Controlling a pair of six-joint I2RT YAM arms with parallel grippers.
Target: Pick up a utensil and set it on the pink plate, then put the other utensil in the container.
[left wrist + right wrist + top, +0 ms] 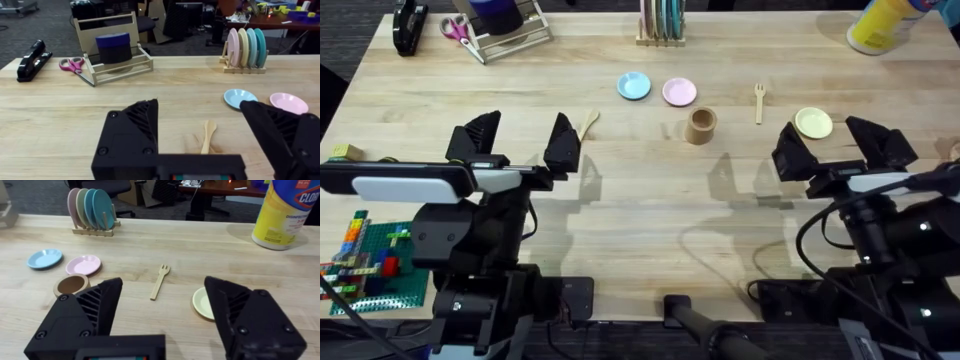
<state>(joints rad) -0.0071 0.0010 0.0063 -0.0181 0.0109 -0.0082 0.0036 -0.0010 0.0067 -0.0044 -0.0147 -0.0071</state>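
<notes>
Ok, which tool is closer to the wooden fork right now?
Right. The right tool sits just right of and nearer the camera than the fork; the left tool is far across the table.

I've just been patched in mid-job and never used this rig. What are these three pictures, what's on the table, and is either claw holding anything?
Two robot arms sit at a wooden table. One picture looks down from above; the other two come from cameras on each wrist. The left claw and right claw are both open and empty. A spoon lies ahead of the left claw, a fork ahead of the right. Between them are a pink plate, a blue plate and a brown cup. A yellow plate sits by the right claw.
</notes>
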